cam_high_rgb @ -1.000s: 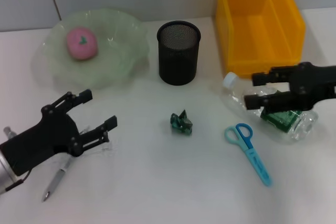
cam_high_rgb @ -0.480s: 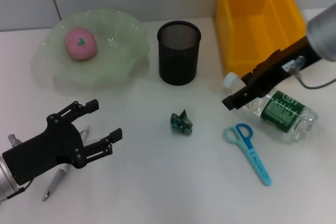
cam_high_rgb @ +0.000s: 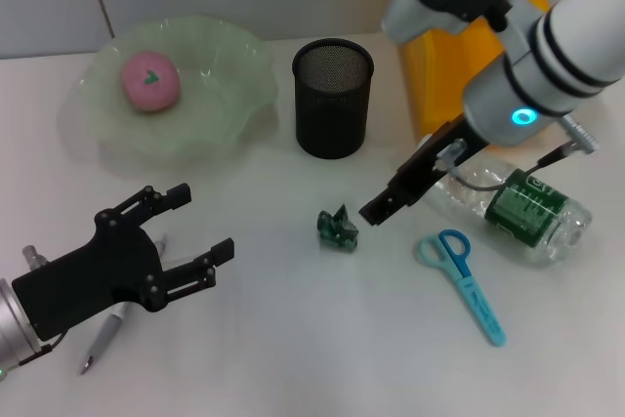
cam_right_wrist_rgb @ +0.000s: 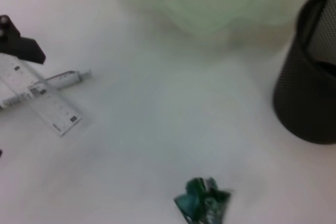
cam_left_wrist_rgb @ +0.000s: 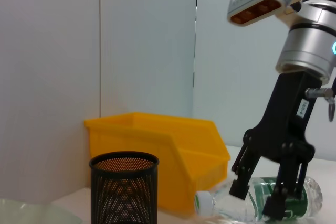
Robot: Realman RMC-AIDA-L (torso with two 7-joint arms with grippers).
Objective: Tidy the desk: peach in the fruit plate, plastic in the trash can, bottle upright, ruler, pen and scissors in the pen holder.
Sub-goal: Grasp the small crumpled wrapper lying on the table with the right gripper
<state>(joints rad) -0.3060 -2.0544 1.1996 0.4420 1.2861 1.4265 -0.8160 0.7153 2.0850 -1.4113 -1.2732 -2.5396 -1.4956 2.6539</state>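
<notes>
Peach (cam_high_rgb: 150, 81) sits in the fruit plate (cam_high_rgb: 229, 95), so that's one job done. The rest waits: bottle (cam_high_rgb: 518, 207) lies on its side by the yellow trash can (cam_high_rgb: 459, 46), crumpled plastic (cam_high_rgb: 337, 228) mid-table, scissors (cam_high_rgb: 467, 280) flat, pen (cam_high_rgb: 105, 332) and ruler (cam_right_wrist_rgb: 39, 98) under the left gripper (cam_high_rgb: 186, 231). Pen holder (cam_high_rgb: 332, 98) looks empty. Left fingers spread wide, holding nothing; right gripper (cam_left_wrist_rgb: 257, 195) hangs near the crumpled plastic, fingers parted, empty.
</notes>
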